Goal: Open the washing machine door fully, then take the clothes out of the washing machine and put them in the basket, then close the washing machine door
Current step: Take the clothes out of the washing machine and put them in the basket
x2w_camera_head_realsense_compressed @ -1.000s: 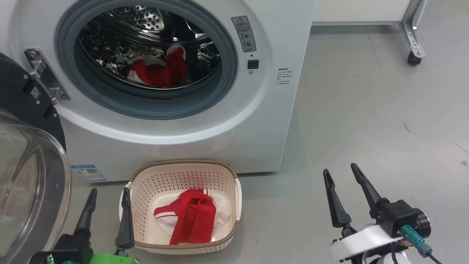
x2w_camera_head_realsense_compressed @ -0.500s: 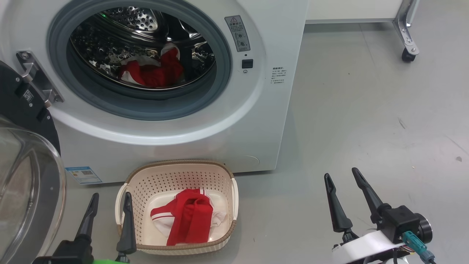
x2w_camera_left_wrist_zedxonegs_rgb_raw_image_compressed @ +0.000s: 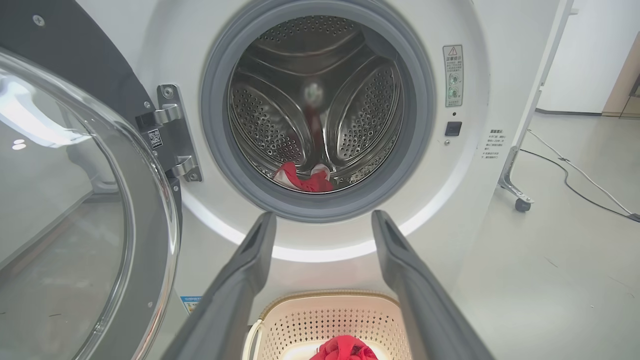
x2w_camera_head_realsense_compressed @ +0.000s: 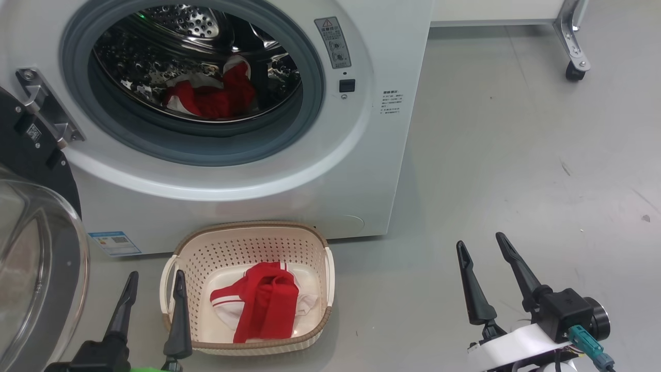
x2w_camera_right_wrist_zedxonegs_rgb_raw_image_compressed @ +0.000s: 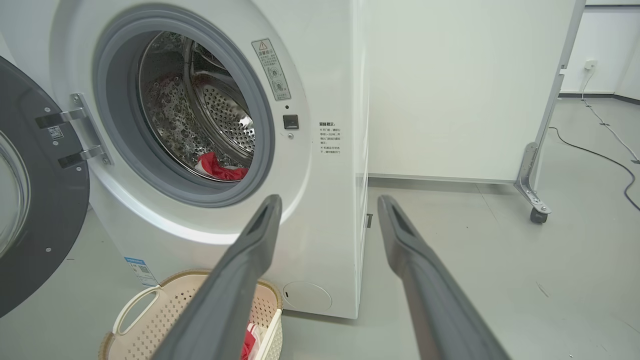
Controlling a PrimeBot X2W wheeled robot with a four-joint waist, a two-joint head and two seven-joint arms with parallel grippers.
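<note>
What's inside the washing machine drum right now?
Red-and-white clothes lie bunched on the floor of the steel drum. Anything under that bundle is covered, and the grey seal hides the drum's near lower edge.

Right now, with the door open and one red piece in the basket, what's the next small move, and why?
Probably reach the left gripper into the drum for the red clothes lying there: its jaws are open and empty, and its wrist view looks straight into the opening.

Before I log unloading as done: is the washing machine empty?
Not empty. Red clothes lie at the bottom of the washing machine drum, seen through the open porthole; another red garment lies in the basket.
</note>
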